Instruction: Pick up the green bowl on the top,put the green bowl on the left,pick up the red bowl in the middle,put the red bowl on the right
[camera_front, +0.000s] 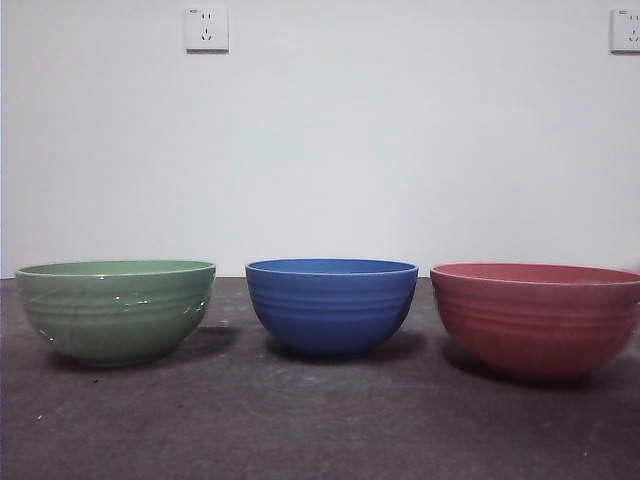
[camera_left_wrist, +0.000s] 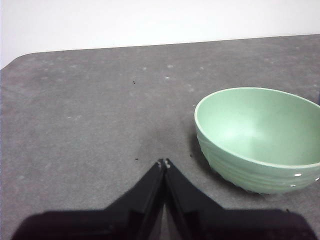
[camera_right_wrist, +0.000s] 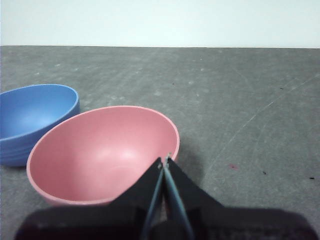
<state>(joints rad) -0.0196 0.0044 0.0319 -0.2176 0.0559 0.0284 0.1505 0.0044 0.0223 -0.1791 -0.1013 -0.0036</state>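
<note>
Front view: three round ceramic bowls of one size stand upright in a row on the bench (camera_front: 320, 430), apart from one another, none stacked.
Green bowl (camera_front: 117, 309): at the left end of the row; glossy pale sage glaze with faint horizontal ridges and small bright glints on its side; smooth rounded wall narrowing to a small base.
Blue bowl (camera_front: 331, 305): in the middle; deep glossy blue, ridged in bands below a plain rim.
Red bowl (camera_front: 537, 317): at the right end; muted pinkish-red, ridged outside, its right side cut by the picture's edge.
Bench surface: dark grey, matte, mottled with pale specks and fine scratches.
Wall (camera_front: 400, 150): flat white, with two white sockets (camera_front: 206, 29) high up, one above the green bowl and one at the right edge.
Left gripper (camera_left_wrist: 164, 163): black jaws clenched tip to tip into a point, holding nothing, above bare bench just beside the green bowl (camera_left_wrist: 260, 137), whose inside is smooth and empty.
Right gripper (camera_right_wrist: 164, 161): black jaws pressed together, grasping nothing, their tips over the near rim of the red bowl (camera_right_wrist: 102, 152); its inside is smooth and glossy, and the blue bowl (camera_right_wrist: 35, 117) stands just beside it.
</note>
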